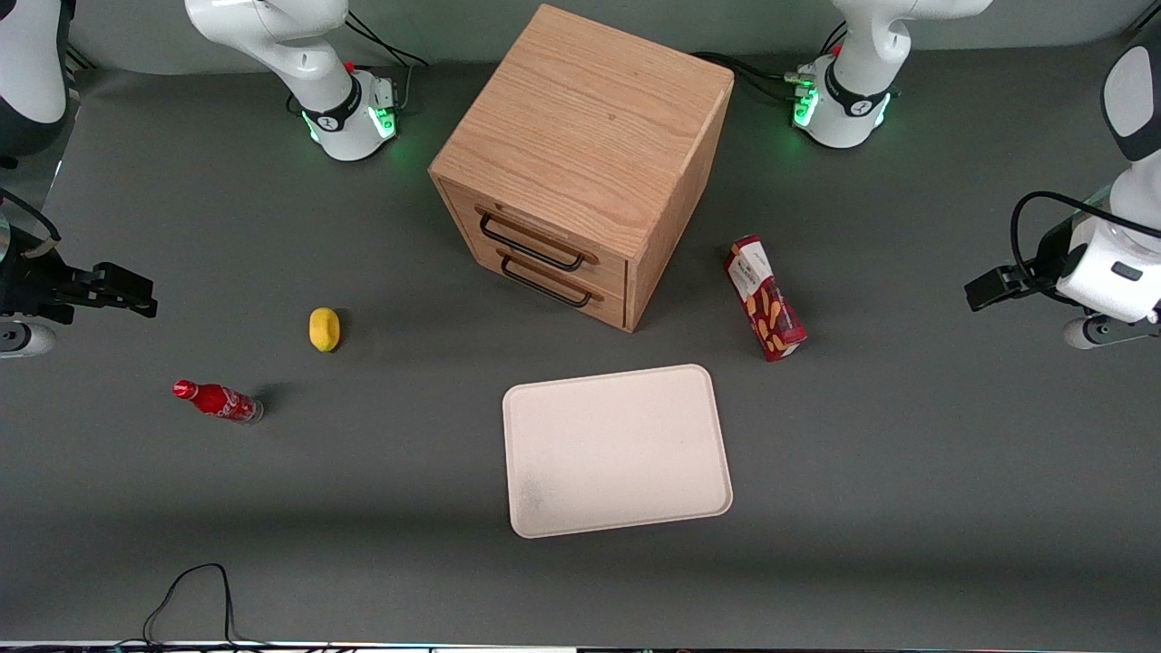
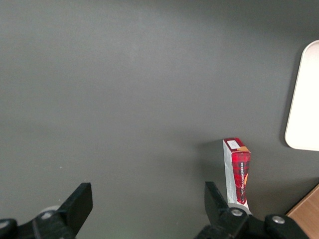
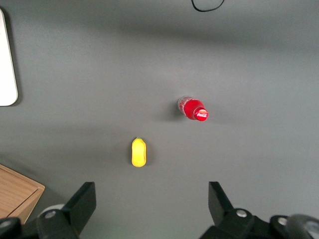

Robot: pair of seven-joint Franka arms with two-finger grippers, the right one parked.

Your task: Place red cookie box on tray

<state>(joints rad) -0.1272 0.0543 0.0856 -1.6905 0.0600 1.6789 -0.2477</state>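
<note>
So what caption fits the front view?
Open gripper waits at table's edge; red cookie box stands beside the tray.

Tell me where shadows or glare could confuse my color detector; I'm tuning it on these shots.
Front view: soft shadows beside the wooden drawer cabinet, the red cookie box and the soda bottle; green base lights glow on the table; the tray reads evenly bright. Left wrist view: the open gripper hangs over table with dark shadows beside the box, tray and cabinet. Right wrist view: glare on the bottle cap.
</note>
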